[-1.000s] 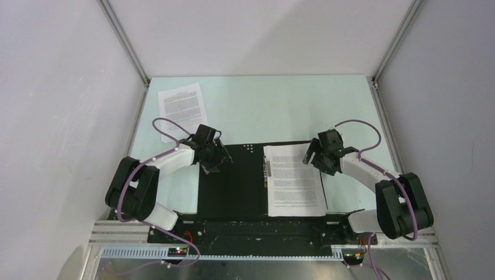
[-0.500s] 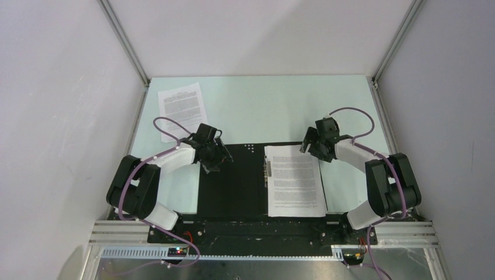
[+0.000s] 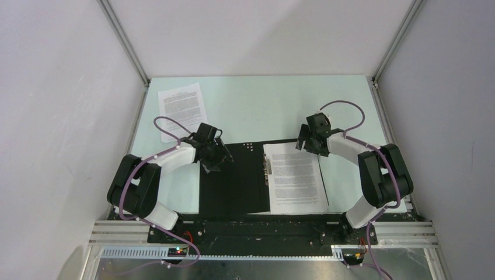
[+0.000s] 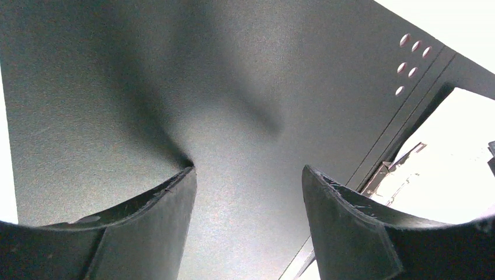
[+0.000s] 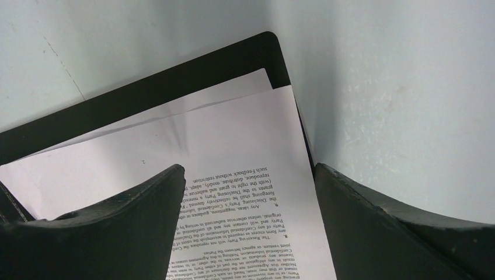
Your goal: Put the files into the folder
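The folder (image 3: 230, 181) lies open on the table with its black inside up and a metal clip (image 3: 267, 169) at the spine. A printed white sheet (image 3: 295, 178) lies on its right cover. In the right wrist view this sheet (image 5: 233, 140) overlaps the edge of a second white sheet (image 5: 222, 87). Another printed sheet (image 3: 182, 108) lies on the table at the far left. My left gripper (image 3: 213, 157) is open, low over the folder's left cover (image 4: 233, 87). My right gripper (image 3: 306, 140) is open above the sheet's far right corner, holding nothing.
The pale green table (image 3: 262, 108) is enclosed by white walls with aluminium rails (image 3: 125, 44) at the back corners. A black mounting plate and metal rail (image 3: 262, 236) run along the near edge, just beyond the folder's near side.
My right gripper has moved away from me and slightly left, from the sheet's right edge to its far right corner, the arm's elbow folding back. The left arm has not moved.
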